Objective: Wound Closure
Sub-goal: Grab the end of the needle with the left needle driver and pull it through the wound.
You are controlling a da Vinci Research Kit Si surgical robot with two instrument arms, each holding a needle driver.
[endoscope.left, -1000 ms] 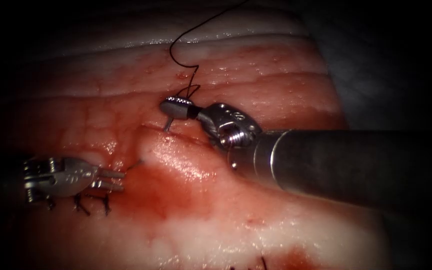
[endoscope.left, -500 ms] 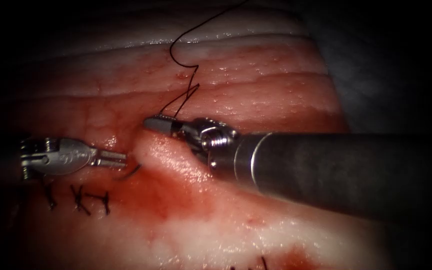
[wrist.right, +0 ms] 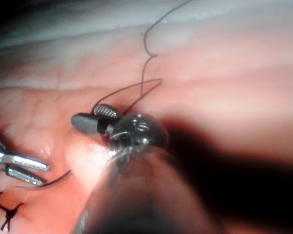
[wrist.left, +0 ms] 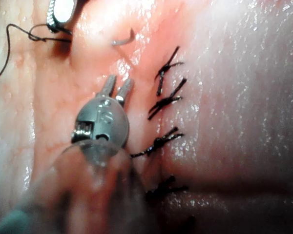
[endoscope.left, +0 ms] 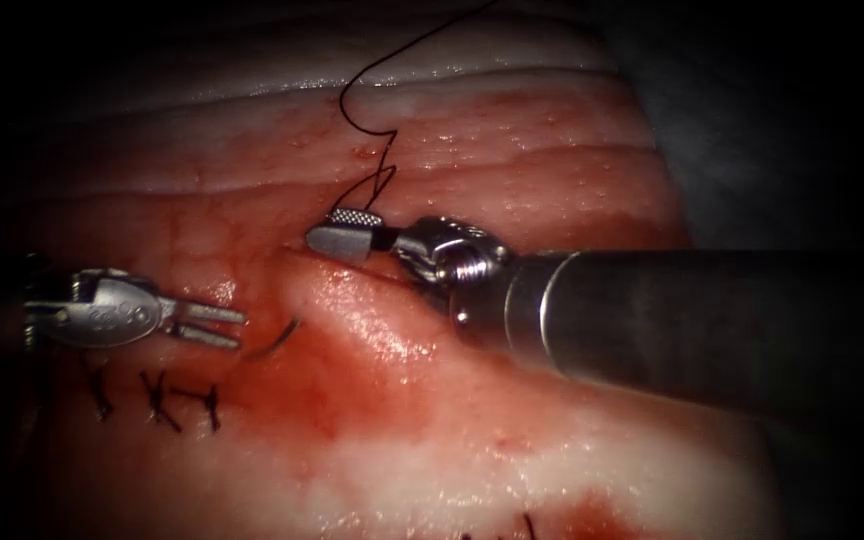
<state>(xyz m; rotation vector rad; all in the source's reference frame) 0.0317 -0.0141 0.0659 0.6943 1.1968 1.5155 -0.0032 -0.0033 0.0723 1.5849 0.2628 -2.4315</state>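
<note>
Needle (endoscope.left: 277,340) tip juts from the tissue (endoscope.left: 512,170) between the empty, parted left end effector (endoscope.left: 210,327) and the parted right one (endoscope.left: 344,232), thread (endoscope.left: 372,180) behind.

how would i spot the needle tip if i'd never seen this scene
Start at the tissue and find the raised lip of the cut between the two tools. Just left of that lip, ahead of the left tool's open pincer, a short dark curved sliver, the needle, pokes out of the tissue. Unlike the knotted stitches nearby, it is single, smooth and arced.
</note>
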